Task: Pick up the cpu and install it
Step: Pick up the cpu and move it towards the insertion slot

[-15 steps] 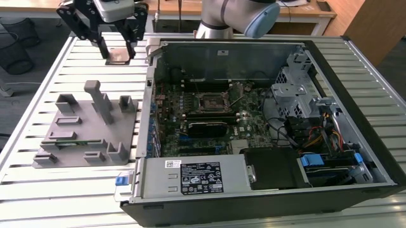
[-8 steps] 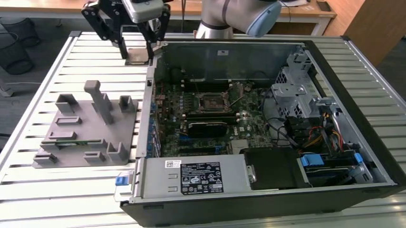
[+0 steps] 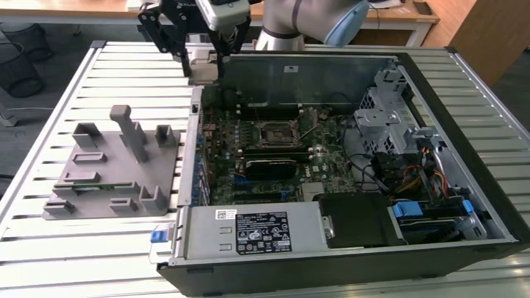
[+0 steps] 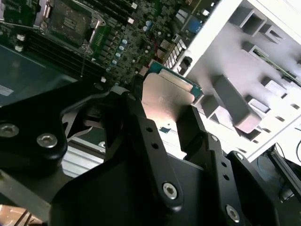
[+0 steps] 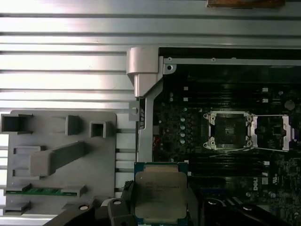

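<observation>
Above the computer case [image 3: 331, 77] rim's corner, my end effector [image 3: 203, 65] grips one cpu [image 5: 161, 193] by two edges, raised clear; one open socket [image 3: 277, 133] inside, one grey fixture [image 3: 108, 167] beside.

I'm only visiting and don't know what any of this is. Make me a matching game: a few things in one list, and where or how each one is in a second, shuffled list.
Things
1. cpu
2. socket
3. grey fixture
4. gripper

States
A. lies on the slatted table, beside the computer case
B. held up between two black fingers
C. closed on what it carries
D. empty, metal frame flipped open

Pairs: 1-B, 2-D, 3-A, 4-C
</observation>
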Motion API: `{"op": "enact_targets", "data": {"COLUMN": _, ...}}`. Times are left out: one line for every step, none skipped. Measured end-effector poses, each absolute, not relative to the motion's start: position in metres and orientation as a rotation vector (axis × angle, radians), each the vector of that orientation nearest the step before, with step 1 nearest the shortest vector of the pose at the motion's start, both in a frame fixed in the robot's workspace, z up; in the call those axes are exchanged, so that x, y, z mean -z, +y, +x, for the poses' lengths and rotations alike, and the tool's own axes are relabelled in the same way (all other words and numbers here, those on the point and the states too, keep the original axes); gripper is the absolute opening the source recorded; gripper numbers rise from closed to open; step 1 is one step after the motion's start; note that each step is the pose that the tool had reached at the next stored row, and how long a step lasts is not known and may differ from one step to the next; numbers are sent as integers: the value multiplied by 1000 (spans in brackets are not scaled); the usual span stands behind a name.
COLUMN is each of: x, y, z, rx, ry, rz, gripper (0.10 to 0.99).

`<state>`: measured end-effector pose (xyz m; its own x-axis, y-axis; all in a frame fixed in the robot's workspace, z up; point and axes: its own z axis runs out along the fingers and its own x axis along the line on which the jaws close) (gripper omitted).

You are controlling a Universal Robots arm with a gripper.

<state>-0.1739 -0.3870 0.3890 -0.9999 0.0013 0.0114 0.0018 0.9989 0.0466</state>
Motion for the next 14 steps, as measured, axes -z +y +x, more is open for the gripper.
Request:
{"op": "enact_targets", "data": {"x": -389, "y": -386, "z": -170, "rx": 73, "ry": -3129, "rz": -3, "gripper": 533}}
{"op": "enact_targets", "data": {"x": -389, "y": -385, "z": -167, "rx": 73, "ry": -3129, "rz": -3, "gripper": 533}}
{"op": "enact_targets", "data": {"x": -389, "y": -384, "z": -163, "rx": 73, "ry": -3129, "rz": -2, "gripper": 533}}
{"op": "enact_targets", "data": {"x": -388, "y": -382, "z": -162, "rx": 73, "ry": -3129, "rz": -3, "gripper": 533}}
{"op": "enact_targets", "data": {"x": -388, "y": -380, "z": -160, "rx": 73, "ry": -3129, "rz": -3, "gripper": 533}}
{"op": "enact_targets", "data": {"x": -388, "y": -378, "z": -158, "rx": 74, "ry": -3129, "rz": -2, "gripper": 533}}
{"op": "enact_targets", "data": {"x": -388, "y": -376, "z": -156, "rx": 74, "ry": -3129, "rz": -2, "gripper": 533}}
{"op": "enact_targets", "data": {"x": -388, "y": -375, "z": -153, "rx": 75, "ry": -3129, "rz": -3, "gripper": 533}}
{"op": "enact_targets", "data": {"x": -388, "y": -374, "z": -151, "rx": 76, "ry": -3129, "rz": -3, "gripper": 533}}
{"op": "enact_targets", "data": {"x": -388, "y": -374, "z": -149, "rx": 77, "ry": -3129, "rz": -2, "gripper": 533}}
{"op": "enact_targets", "data": {"x": -387, "y": -373, "z": -147, "rx": 77, "ry": -3129, "rz": -2, "gripper": 533}}
{"op": "enact_targets", "data": {"x": -387, "y": -373, "z": -144, "rx": 78, "ry": -3129, "rz": -3, "gripper": 533}}
{"op": "enact_targets", "data": {"x": -387, "y": -372, "z": -142, "rx": 79, "ry": -3129, "rz": -3, "gripper": 533}}
{"op": "enact_targets", "data": {"x": -387, "y": -372, "z": -139, "rx": 79, "ry": -3129, "rz": -3, "gripper": 533}}
